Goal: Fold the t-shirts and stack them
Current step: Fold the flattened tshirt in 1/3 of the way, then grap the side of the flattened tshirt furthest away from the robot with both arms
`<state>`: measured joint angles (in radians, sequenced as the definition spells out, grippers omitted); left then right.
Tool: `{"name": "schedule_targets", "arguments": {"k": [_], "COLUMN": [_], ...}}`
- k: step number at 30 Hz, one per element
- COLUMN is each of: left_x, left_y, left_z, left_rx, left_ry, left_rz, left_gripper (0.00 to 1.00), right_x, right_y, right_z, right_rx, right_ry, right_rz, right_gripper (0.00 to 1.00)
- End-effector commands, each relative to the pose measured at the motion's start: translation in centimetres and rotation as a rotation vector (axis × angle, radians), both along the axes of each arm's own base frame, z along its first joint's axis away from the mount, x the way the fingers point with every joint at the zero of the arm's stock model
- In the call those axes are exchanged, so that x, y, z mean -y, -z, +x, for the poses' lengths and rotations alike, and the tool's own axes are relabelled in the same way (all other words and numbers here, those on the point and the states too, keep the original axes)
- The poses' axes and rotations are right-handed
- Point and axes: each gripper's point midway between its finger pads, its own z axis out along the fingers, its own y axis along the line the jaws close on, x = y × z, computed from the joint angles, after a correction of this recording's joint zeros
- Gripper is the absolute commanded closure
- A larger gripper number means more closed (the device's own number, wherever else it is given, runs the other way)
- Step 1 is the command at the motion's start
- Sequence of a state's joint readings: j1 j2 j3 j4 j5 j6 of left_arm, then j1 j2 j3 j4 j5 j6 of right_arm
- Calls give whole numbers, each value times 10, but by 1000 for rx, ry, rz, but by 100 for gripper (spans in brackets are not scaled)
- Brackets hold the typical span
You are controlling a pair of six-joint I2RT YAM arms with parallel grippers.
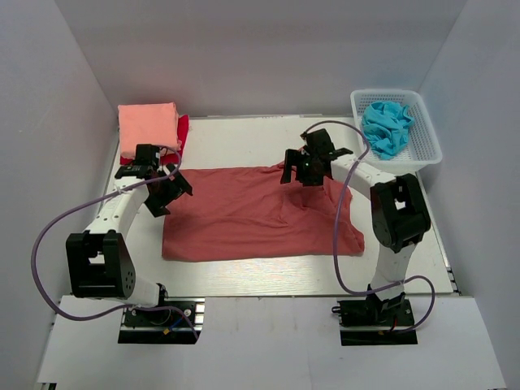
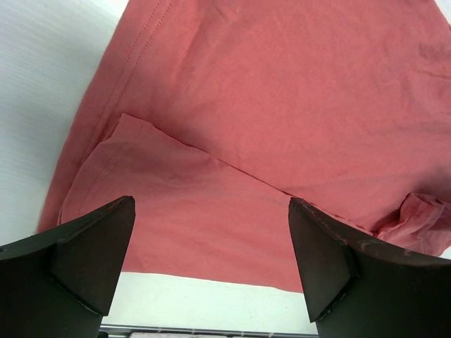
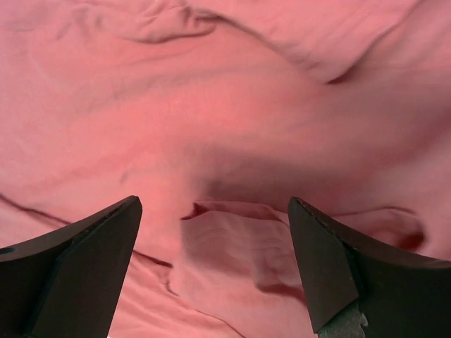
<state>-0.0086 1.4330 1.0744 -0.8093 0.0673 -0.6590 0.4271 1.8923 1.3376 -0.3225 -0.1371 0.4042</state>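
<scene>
- The brick-red t-shirt [image 1: 260,213] lies spread and wrinkled across the middle of the tabletop [image 1: 244,142].
- A folded salmon-pink t-shirt [image 1: 148,126] rests on a bright red t-shirt [image 1: 184,130] at the far left corner.
- The left gripper [image 2: 211,204] hangs spread wide over the big shirt's left edge, empty.
- The right gripper [image 3: 215,202] hangs spread wide over its far right part, empty.
- A white basket [image 1: 426,146] at the far right holds a blue cloth [image 1: 386,126].
</scene>
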Motion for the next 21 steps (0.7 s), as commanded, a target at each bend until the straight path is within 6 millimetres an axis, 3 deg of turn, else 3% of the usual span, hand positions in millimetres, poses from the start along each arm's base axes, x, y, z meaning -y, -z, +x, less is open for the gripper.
{"name": "schedule_targets", "arguments": {"k": [1,5,6,7,8,9,10,12,13,14,15,16,17,19,21], "left_x": [-7,-14,-17,-19,-23,-26,-28,-35,-36,-38,-40,-42,-48,-55,-57], "left_y": [-16,-19,-20,-21,-22,-30,-20,-25,-21,-11,-6,-1,5,18,19], "left_z": [15,34,45,52,62,74,84,108,115,128,134,140,143,159,172], "left_rx": [50,64,67,70,84,107,89,116,110,94,86,78,60,35,38], "left_ry": [-19,-39,-45,-51,-62,-71,-76,-97,-111,-115,-119,-115,-129,-129,-124], "left_rz": [29,65,77,88,108,121,134,166,171,182,191,205,237,274,287], "left_gripper": [0,0,0,0,0,0,0,0,0,0,0,0,0,0,2], "right_x": [19,40,48,53,59,68,69,76,81,79,88,89,88,92,96], "right_y": [-6,-21,-39,-44,-30,-46,-52,-41,-41,-57,-39,-39,-53,-46,-43], "right_z": [6,23,39,47,44,60,74,82,90,101,108,111,124,138,147], "right_rx": [31,93,142,158,100,139,145,96,92,118,85,81,114,113,124], "right_ry": [19,97,172,202,229,298,337,374,404,421,444,442,459,459,444], "right_rz": [-113,-192,-233,-252,-287,-309,-299,-341,-336,-318,-337,-333,-310,-297,-293], "right_gripper": [10,10,10,10,10,10,10,10,10,10,10,10,10,10,10]}}
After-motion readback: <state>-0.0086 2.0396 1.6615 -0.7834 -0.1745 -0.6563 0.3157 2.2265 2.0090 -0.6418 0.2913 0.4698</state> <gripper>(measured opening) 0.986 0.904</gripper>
